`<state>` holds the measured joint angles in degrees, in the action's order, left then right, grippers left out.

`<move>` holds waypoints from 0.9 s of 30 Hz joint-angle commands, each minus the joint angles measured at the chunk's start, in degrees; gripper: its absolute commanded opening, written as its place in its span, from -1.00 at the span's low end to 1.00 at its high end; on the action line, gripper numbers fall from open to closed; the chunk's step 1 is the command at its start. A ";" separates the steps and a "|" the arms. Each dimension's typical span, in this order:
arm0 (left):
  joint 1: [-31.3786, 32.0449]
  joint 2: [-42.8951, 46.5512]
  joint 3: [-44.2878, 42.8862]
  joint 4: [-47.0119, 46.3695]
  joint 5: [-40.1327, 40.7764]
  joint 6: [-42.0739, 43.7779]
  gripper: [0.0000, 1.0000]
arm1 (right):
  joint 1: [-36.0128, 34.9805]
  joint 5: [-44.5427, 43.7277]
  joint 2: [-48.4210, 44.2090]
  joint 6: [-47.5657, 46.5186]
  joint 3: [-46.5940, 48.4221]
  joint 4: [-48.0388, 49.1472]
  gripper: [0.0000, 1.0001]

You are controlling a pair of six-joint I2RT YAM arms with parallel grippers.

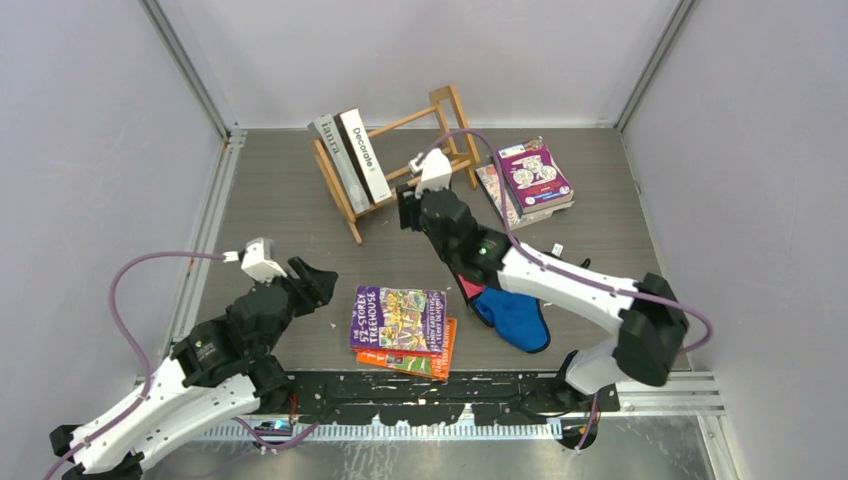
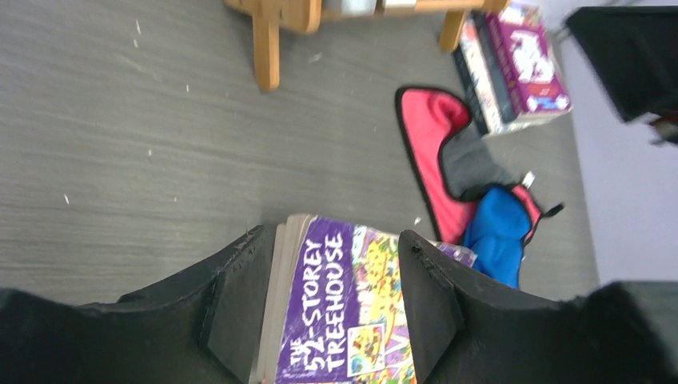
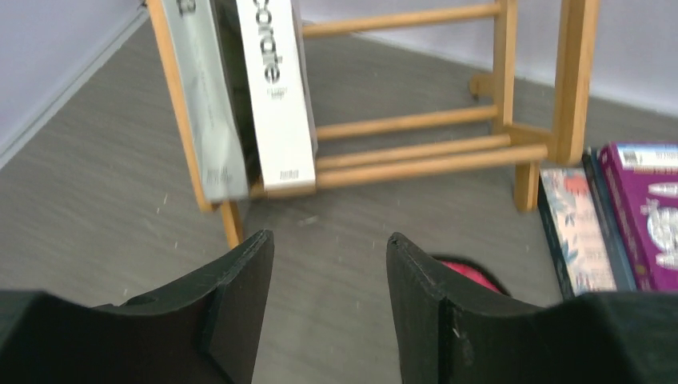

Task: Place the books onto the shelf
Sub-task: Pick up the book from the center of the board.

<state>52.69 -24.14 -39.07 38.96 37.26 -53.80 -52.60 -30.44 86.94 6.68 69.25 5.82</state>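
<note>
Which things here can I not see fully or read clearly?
- Orange book, top view: the purple book covers most of it.
- Red cloth, top view: mostly under the right arm.
- Book stack, right wrist view: cut off by the right edge.
- Grey book, right wrist view: title blurred.

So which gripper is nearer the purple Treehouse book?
Left. The left gripper sits open just left of the purple Treehouse book; the right gripper is farther off, up in front of the shelf.
</note>
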 commanded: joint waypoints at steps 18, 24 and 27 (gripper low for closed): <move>-0.31 -4.45 18.91 -19.75 -17.78 -4.90 0.28 | -21.12 -24.14 -29.25 25.17 -31.81 -8.41 0.22; -0.33 -8.39 20.88 -24.17 -17.66 -3.98 0.33 | -23.72 -24.37 -26.78 31.43 -33.69 -9.95 0.22; -0.38 -10.85 21.35 -26.86 -18.47 -3.61 0.33 | -25.42 -25.76 -25.40 34.19 -34.69 -9.98 0.23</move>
<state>52.69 -32.77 -18.04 19.92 19.84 -58.08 -75.99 -52.71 60.29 34.28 35.22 -4.80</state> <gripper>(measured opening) 0.665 0.613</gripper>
